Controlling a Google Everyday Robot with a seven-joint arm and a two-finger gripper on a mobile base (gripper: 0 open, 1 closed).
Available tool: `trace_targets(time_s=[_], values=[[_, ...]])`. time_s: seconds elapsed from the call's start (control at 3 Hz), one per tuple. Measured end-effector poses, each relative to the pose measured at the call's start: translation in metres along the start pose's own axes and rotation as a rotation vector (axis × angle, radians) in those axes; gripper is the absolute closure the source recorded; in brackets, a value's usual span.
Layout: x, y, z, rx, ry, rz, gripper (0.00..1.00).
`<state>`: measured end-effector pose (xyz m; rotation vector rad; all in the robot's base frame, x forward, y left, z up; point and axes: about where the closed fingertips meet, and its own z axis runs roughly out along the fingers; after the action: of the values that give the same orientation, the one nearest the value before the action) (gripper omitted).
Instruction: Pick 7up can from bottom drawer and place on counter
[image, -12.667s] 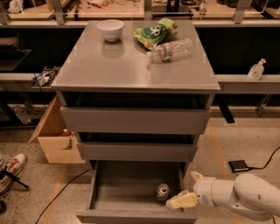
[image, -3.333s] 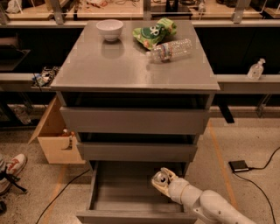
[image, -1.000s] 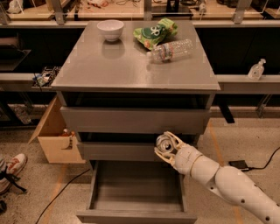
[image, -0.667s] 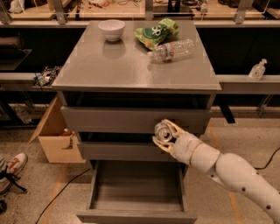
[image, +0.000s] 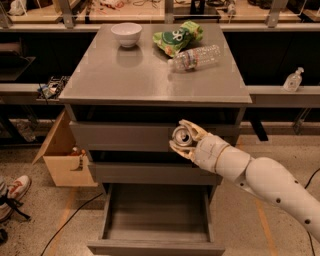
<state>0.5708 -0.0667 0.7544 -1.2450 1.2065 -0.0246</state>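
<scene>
My gripper (image: 184, 138) is shut on the 7up can (image: 181, 136), whose silver pull-tab top faces the camera. It holds the can in the air in front of the top drawer, below the front edge of the counter (image: 140, 75). The white arm reaches in from the lower right. The bottom drawer (image: 156, 220) stands pulled open below, and its grey floor shows nothing in it.
On the counter stand a white bowl (image: 126, 34), a green snack bag (image: 177, 37) and a clear water bottle (image: 196, 57) lying on its side. A cardboard box (image: 62, 156) sits left of the cabinet. A wooden workbench (image: 150, 10) runs behind.
My gripper has risen with the can from the open bottom drawer up past the middle drawer to the height of the top drawer front.
</scene>
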Motion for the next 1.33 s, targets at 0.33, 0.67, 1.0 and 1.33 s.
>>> trace_targets(time_s=[0.33, 0.67, 1.0, 1.33], values=[[-0.016, -0.016, 0.009, 0.0, -0.033, -0.042, 1.0], [-0.021, -0.028, 0.024, -0.009, -0.059, -0.061, 1.0], [-0.031, -0.043, 0.034, -0.004, -0.086, -0.1, 1.0], [-0.049, -0.058, 0.038, 0.011, -0.119, -0.162, 1.0]])
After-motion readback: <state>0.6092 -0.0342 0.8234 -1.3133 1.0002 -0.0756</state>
